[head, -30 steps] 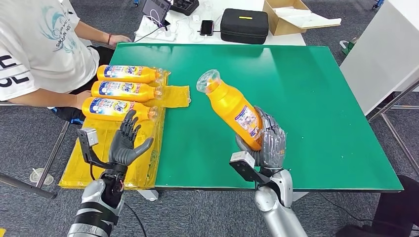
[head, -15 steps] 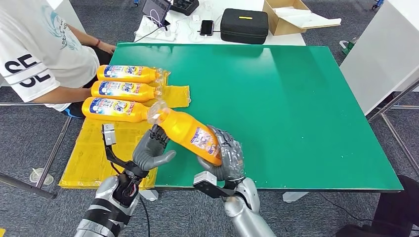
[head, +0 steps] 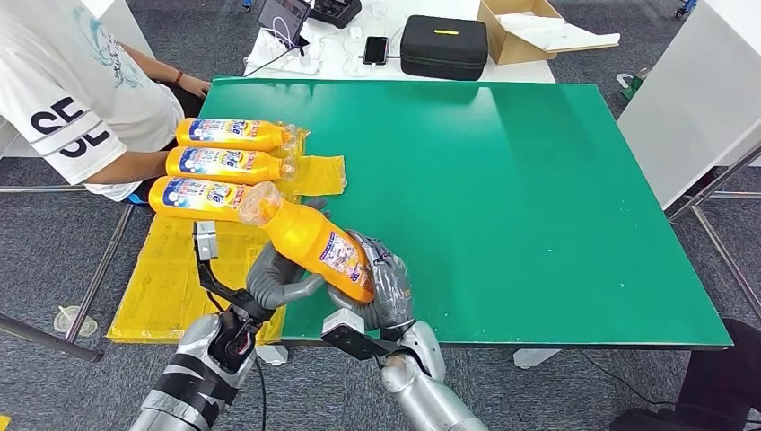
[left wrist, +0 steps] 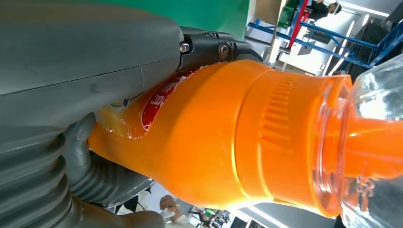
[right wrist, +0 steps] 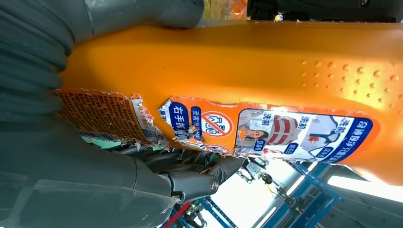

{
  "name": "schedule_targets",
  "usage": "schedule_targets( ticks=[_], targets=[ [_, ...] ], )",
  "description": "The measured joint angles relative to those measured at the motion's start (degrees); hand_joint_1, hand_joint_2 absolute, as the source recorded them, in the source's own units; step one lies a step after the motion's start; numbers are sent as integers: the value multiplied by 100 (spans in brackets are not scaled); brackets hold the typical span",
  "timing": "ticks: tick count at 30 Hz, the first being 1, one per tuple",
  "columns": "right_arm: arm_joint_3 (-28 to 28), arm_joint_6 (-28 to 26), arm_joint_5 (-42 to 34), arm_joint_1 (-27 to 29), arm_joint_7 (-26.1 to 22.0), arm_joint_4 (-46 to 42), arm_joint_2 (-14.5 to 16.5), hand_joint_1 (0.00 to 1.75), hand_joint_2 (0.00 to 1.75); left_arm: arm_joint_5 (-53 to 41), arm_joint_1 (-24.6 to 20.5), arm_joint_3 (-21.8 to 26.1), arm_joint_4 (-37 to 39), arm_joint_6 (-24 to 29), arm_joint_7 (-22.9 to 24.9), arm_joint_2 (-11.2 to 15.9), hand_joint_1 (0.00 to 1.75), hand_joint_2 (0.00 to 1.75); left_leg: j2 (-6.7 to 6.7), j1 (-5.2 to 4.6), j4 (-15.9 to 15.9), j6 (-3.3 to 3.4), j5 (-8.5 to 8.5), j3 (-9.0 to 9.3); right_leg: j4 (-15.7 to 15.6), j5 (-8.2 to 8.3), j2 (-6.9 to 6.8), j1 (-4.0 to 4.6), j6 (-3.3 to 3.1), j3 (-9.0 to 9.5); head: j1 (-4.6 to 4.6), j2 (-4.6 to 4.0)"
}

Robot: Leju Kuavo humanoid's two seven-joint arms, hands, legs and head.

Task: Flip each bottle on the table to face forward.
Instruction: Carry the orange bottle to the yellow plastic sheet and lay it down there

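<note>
An orange bottle [head: 314, 247] with a clear cap [head: 256, 203] hangs tilted over the front left part of the green table [head: 520, 197], cap pointing far left. My right hand [head: 384, 287] grips its lower body, label side up. My left hand [head: 274, 277] is open under its upper part. The left wrist view shows the bottle [left wrist: 214, 142] between my left hand's [left wrist: 71, 71] thumb and fingers. In the right wrist view its torn label [right wrist: 266, 133] lies beside my right hand [right wrist: 57, 180]. Three more orange bottles [head: 229, 164] lie side by side on a yellow sheet [head: 170, 278], front labels up.
A person [head: 63, 99] sits at the table's left side, with one forearm by the lying bottles. Behind the green table a white table carries a black case [head: 443, 45], a phone [head: 375, 49] and a cardboard box [head: 520, 27]. A metal frame [head: 718, 189] stands to the right.
My right hand has carried the bottle left and toward the front edge, tipping it flatter. My left hand has risen from the yellow sheet and moved open under the bottle's upper part.
</note>
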Motion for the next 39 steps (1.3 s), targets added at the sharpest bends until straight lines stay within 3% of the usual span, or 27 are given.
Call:
schedule_targets(
  ticks=[5,9,12,16,24,25,26,28,29,30,33,39],
  targets=[
    [160,131,-20,-109,64,234,63,175,175,101,-73,-55,66,6,-25,9,7,175,1,1,0,0,0,1,0,0,0,1,0,0,-1,0],
    [327,176,-34,-200,171,505,98,175,175,207,-70,-53,80,100,-26,11,122,175,1,1,0,0,0,1,0,0,0,0,0,0,1,0],
    [409,176,-75,-236,197,654,105,175,175,183,-46,-51,79,227,-23,16,122,175,1,0,0,0,0,1,0,0,0,0,0,0,2,0],
    [463,176,-102,-274,214,773,119,175,175,176,-7,-48,80,288,-23,25,173,175,1,0,0,0,0,1,0,0,0,0,0,0,0,1],
    [531,183,-141,-316,281,875,136,172,175,55,3,-44,110,357,-98,40,175,175,1,0,0,0,0,1,0,0,1,0,0,0,0,0],
    [535,184,-158,-318,289,885,136,143,175,21,4,-44,113,379,-118,40,175,175,1,0,0,0,0,1,0,0,1,0,0,0,0,0],
    [536,185,-177,-318,294,893,136,99,175,1,5,-44,113,397,-129,40,175,175,1,0,0,0,0,1,0,0,1,0,0,0,0,1],
    [542,189,-196,-319,304,910,136,14,87,2,6,-40,113,421,-132,39,175,175,1,0,0,0,0,1,0,0,1,0,0,0,1,1],
    [549,187,-187,-320,323,918,136,0,44,20,7,-35,113,432,-129,38,175,175,1,0,0,0,0,1,0,0,1,0,0,0,1,1],
    [558,184,-175,-321,358,927,136,0,0,43,7,-26,111,459,-125,38,175,175,1,0,0,0,0,1,0,0,0,0,0,0,1,0],
    [574,258,-219,-322,489,932,133,0,0,57,11,59,69,713,-139,37,175,175,1,0,0,0,0,1,0,0,1,0,0,-1,2,0],
    [538,508,-397,-216,780,447,47,0,0,-683,-44,607,-190,1980,-430,42,175,175,1,1,0,-1,1,3,0,0,1,1,0,-1,-1,0]
  ],
)
